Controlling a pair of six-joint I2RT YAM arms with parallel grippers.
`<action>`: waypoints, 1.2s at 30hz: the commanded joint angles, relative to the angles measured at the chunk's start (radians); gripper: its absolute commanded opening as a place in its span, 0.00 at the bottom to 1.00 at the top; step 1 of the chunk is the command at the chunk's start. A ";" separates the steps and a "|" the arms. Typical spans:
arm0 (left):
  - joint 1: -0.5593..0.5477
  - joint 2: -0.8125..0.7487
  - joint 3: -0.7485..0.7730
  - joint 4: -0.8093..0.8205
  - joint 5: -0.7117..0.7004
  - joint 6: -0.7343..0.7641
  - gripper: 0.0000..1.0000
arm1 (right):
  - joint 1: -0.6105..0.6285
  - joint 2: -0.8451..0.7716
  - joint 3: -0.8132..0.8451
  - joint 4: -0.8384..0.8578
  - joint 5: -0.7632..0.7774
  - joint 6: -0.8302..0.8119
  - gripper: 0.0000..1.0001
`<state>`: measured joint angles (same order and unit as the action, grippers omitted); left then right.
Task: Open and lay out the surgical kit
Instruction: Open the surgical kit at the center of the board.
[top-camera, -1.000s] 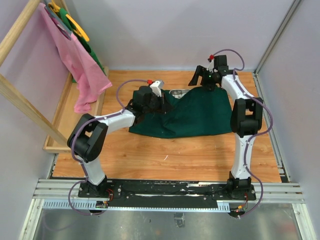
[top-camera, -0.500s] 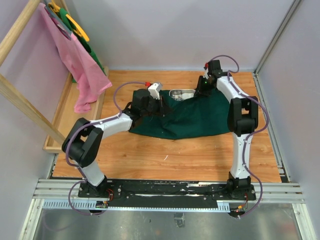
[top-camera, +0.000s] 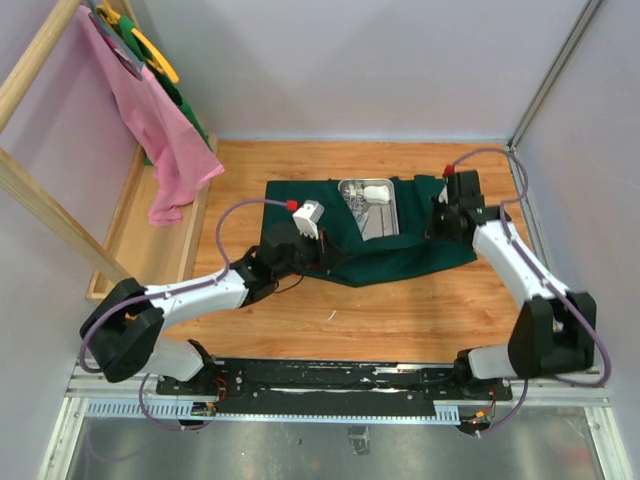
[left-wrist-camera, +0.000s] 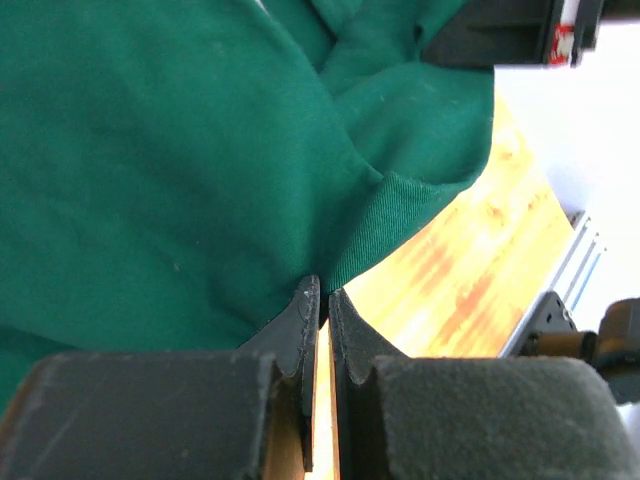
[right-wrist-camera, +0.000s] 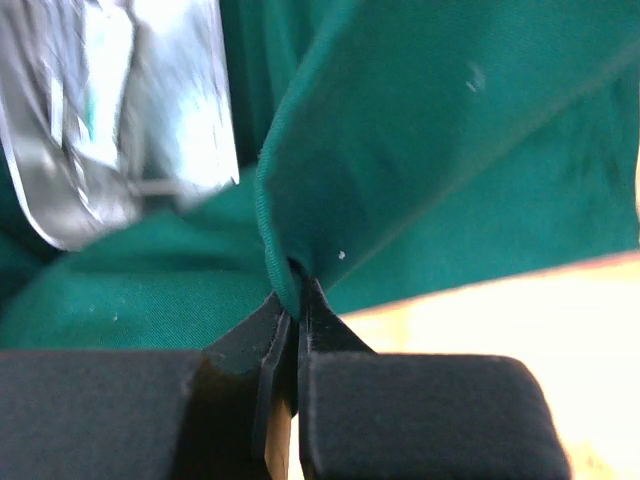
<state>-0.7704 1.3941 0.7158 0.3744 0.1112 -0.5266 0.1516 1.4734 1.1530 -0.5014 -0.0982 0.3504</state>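
We have both grippers clamped on the dark green cloth wrap (top-camera: 410, 255), which lies across the wooden table (top-camera: 400, 320) with its long axis running left to right. The left gripper (left-wrist-camera: 319, 290) has its jaws pressed together on a fold at the cloth's near edge, towards its left end, with bare wood showing just beyond the pinch. The right gripper (right-wrist-camera: 296, 290) is likewise shut on a raised fold at the cloth's right end. In the overhead view the rectangular shiny steel tray (top-camera: 372, 208) lies uncovered on the far half of the cloth, between the two grippers and farther from the bases than either. A small white packet (top-camera: 377, 192) rests in its far end, and the thin steel pieces beside it are too small for us to tell apart. What matters for the coming move, as we judge it, is that each pinched fold lies outward from the tray. A draw towards the bases by both arms would open the folded flap out across the wrap's width. We would keep both pulls low and even, so that the cloth does not drag the tray with it.
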 joint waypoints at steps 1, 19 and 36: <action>-0.104 -0.102 -0.113 0.009 -0.184 -0.105 0.00 | 0.037 -0.225 -0.281 0.020 0.134 0.074 0.01; -0.461 -0.196 -0.356 -0.034 -0.510 -0.449 0.10 | 0.257 -0.745 -0.567 -0.270 0.138 0.340 0.18; 0.029 -0.170 0.258 -0.611 -0.493 -0.087 0.99 | 0.125 -0.352 0.047 -0.195 0.078 0.021 0.77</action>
<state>-0.9684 1.0748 0.8547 -0.1402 -0.4461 -0.7879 0.3691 0.8642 1.0409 -0.8188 0.0166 0.5591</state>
